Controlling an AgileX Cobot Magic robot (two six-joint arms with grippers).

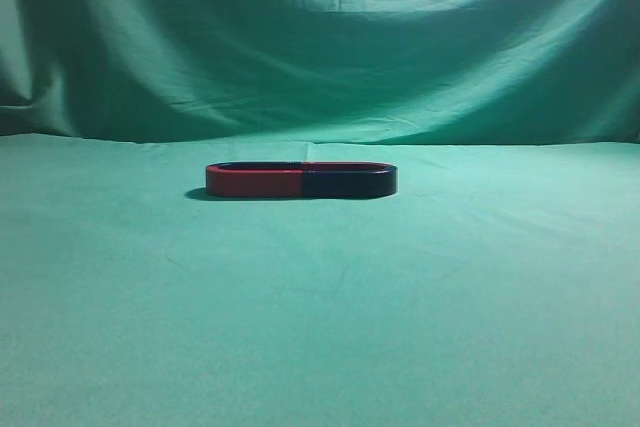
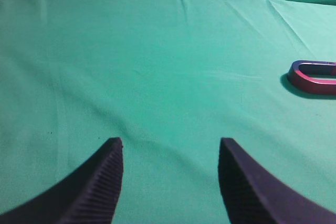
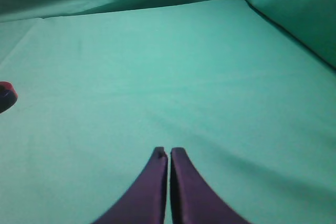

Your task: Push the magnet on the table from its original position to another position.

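At the centre of the exterior frame, two flat U-shaped horseshoe magnets sit end to end on the wide table draped in wrinkled green cloth: the target magnet with the dark navy-black front arm on the right, its red-fronted twin touching it on the left. The left gripper hovers released over bare cloth; the right gripper is clenched on nothing. A push could drag the attracted twin along, or bunch the loose cloth and stall the slide
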